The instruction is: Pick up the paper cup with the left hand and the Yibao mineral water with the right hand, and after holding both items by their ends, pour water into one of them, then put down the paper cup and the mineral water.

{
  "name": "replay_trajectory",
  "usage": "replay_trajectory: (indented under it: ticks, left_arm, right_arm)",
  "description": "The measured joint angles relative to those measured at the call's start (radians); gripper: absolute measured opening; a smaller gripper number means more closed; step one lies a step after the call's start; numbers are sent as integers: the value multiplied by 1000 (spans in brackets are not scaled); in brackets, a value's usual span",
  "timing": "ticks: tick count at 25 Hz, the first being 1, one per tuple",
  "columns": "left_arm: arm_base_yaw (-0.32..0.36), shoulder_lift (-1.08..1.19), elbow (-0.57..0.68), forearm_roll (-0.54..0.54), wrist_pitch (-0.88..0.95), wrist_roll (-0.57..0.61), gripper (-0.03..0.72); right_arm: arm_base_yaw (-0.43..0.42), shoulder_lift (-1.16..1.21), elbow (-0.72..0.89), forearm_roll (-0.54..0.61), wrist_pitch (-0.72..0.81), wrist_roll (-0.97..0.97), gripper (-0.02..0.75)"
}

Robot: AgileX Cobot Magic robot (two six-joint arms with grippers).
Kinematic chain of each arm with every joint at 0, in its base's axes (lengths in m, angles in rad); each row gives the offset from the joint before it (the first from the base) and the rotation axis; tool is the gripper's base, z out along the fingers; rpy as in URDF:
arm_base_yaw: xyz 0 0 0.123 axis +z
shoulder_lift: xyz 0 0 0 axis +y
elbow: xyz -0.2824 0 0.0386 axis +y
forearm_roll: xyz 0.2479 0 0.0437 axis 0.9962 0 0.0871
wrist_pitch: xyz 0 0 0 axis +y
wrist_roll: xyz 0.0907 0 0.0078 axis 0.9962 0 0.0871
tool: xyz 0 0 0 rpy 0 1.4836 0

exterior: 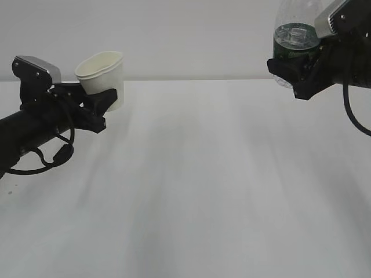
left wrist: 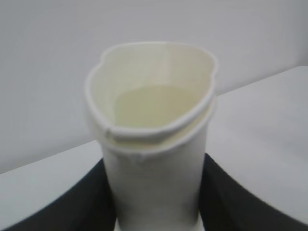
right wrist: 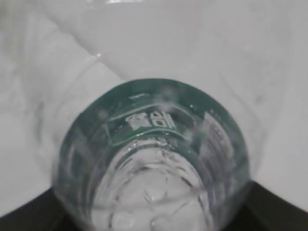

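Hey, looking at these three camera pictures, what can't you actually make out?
- Bottle top: cut off by the upper edge in the exterior view, so whether a cap is on cannot be told.
- Water level in the bottle: unclear in the blurred right wrist view.
- Cup base: hidden by the left gripper in the exterior view, cut off by the bottom edge in the left wrist view.
- Right gripper fingers: barely visible in the right wrist view, behind the bottle.

Wide bare table between raised claws; no obstacles.

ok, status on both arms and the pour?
Left gripper shut on cup, held up. Right gripper shut on bottle, high right. Wide gap between them; nothing in between.
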Motion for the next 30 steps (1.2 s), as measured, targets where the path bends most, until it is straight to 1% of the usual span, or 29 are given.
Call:
replay_trajectory:
  ticks: [13,24,30]
  left_arm:
    - [58,0,0,-11,0,0,360]
    - [107,0,0,-40,0,0,359]
    - [123,0,0,-46,2,0,359]
  right_arm:
    - [0,0,0,0,2,0,463]
    - [0,0,0,0,2,0,463]
    - [0,0,0,0,2,2,463]
